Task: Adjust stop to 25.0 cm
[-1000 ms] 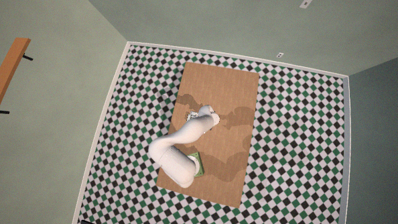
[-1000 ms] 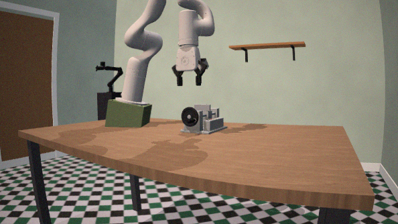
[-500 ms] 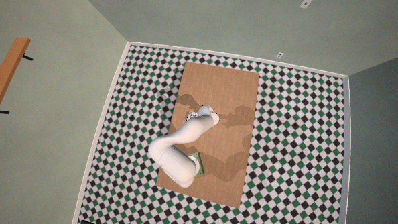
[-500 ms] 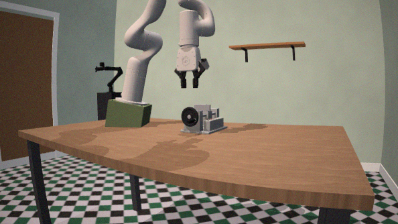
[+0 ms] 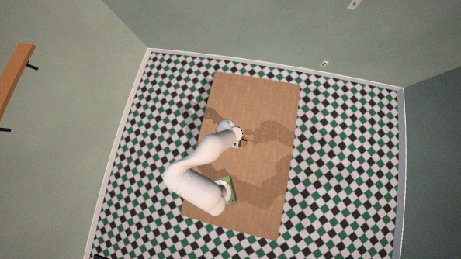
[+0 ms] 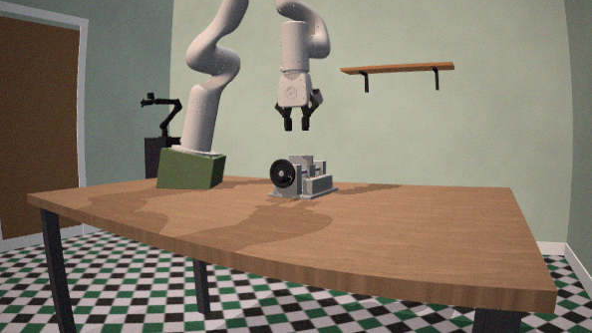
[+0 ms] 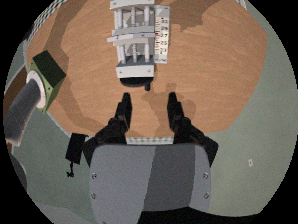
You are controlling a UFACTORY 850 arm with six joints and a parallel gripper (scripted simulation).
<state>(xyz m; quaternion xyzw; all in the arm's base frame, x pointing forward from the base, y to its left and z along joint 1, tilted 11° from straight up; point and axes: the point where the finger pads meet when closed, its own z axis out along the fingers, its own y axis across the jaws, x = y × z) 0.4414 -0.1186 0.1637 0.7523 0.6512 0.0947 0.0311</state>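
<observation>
A small grey stop mechanism (image 6: pixel 306 178) with rails stands on the wooden table (image 6: pixel 309 231). A black handwheel (image 6: pixel 282 173) is on its near end. My gripper (image 6: pixel 297 125) hangs in the air well above the handwheel, fingers pointing down, partly open and empty. In the wrist view the mechanism (image 7: pixel 137 39) lies ahead of my fingers, with the handwheel (image 7: pixel 137 83) seen edge-on at its near end. In the overhead view my arm (image 5: pixel 209 150) covers most of the mechanism (image 5: pixel 237 143).
My green base block (image 6: pixel 190 170) sits at the table's back left. A black stand (image 6: pixel 160 134) is behind it. A wall shelf (image 6: pixel 397 68) hangs at the back right. The floor is checkered.
</observation>
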